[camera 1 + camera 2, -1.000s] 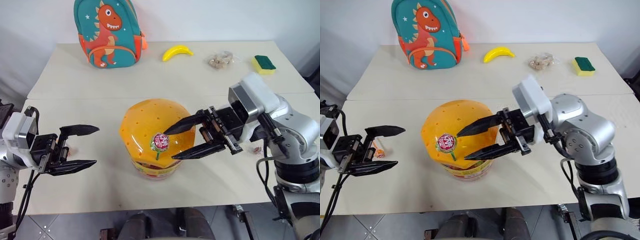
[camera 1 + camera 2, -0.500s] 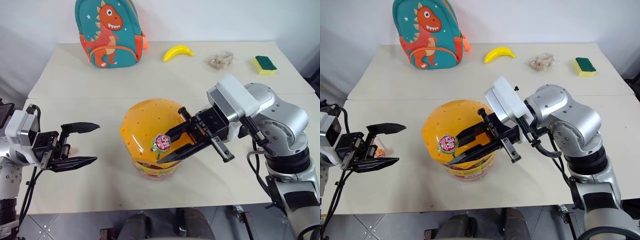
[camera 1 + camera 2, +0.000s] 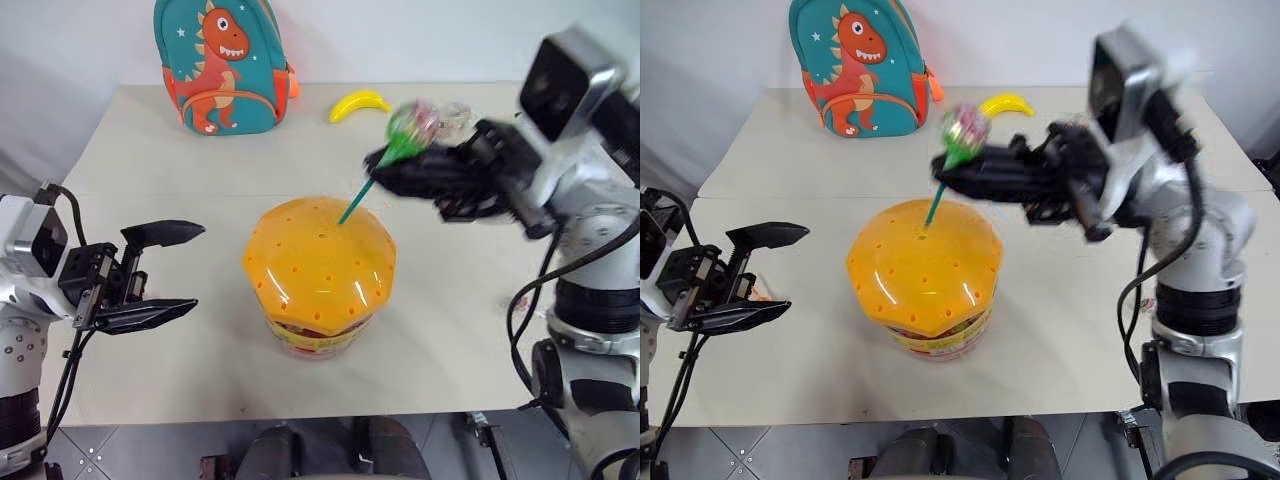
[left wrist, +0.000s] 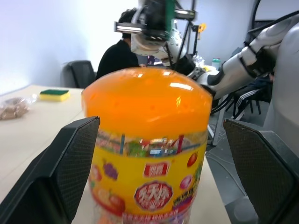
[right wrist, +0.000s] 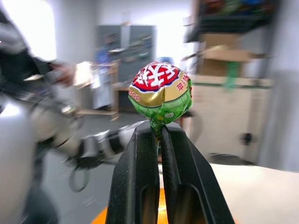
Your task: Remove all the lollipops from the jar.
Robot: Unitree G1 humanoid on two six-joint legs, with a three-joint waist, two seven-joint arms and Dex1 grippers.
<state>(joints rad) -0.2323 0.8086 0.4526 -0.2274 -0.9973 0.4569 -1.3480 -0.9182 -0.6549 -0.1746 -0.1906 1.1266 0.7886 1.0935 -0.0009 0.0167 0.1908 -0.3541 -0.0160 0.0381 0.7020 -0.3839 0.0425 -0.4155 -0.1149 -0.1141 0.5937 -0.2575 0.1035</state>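
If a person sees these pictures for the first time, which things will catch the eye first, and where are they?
The big orange-domed jar at the near middle of the table stands out first. Just above it, the right tool is shut on the green stick of a lollipop held in the air. The teal dinosaur backpack stands at the far edge, and the left tool waits open beside the jar.

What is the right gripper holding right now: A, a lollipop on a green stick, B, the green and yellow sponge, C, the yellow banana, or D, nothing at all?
A: the right gripper is shut on the green stick just below the lollipop head, lifted above the jar's orange lid.
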